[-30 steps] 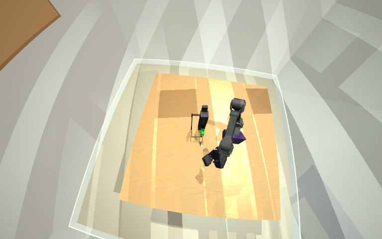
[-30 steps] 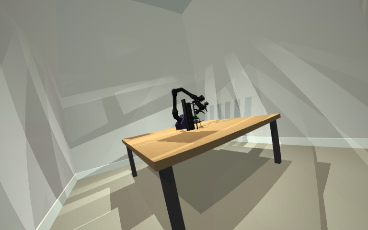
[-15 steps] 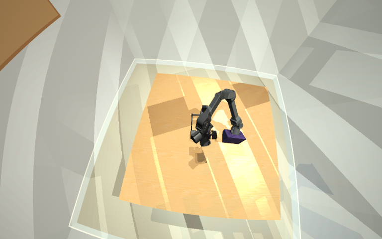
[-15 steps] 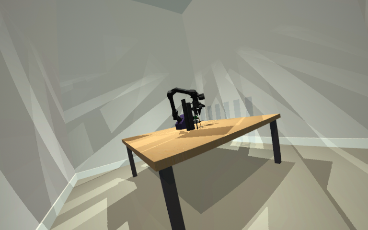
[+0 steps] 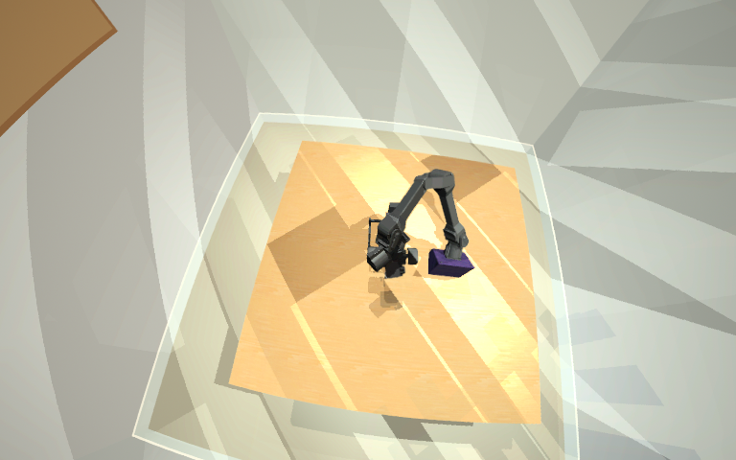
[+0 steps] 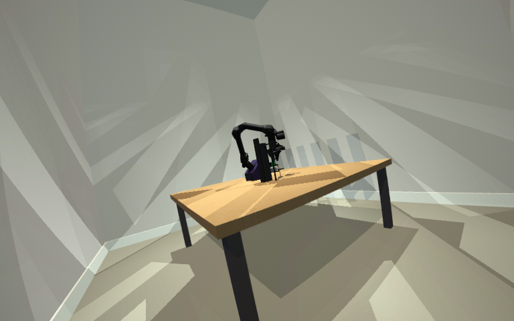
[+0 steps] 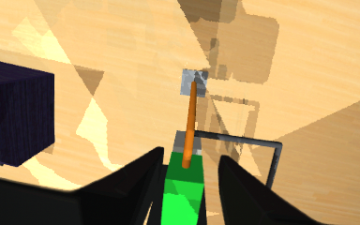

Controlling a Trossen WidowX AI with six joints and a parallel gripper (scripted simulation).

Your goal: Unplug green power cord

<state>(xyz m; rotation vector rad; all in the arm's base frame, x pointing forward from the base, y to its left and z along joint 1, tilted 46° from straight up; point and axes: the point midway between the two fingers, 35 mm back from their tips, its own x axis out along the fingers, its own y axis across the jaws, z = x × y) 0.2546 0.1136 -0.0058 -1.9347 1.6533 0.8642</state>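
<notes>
Partly open over the green plug (image 7: 184,197), with the gripper (image 7: 189,157) low in the wrist view's bottom centre. Straddles the plug with the two dark fingers, one on each side, and clamps nothing; a thin gap on the right side, the left side too close to judge. Above the plug in that frame, a thin orange rod (image 7: 189,122) running up from its top face to a small grey square (image 7: 194,82) on the desk (image 7: 305,56). Just right of the plug, a dark wire frame (image 7: 277,159) bending from a horizontal bar into a downward leg. At the left edge, a dark purple block (image 7: 23,112). In the top view, near the frame's centre, the arm (image 5: 418,195) arching from its purple base (image 5: 448,264) leftward and down over the plug's spot, hiding plug and strip from above. In the exterior view, just left of centre, the power strip (image 6: 261,158) standing as an upright dark slab on the desk, with a speck of green just beside it at lower right, under the wrist.
</notes>
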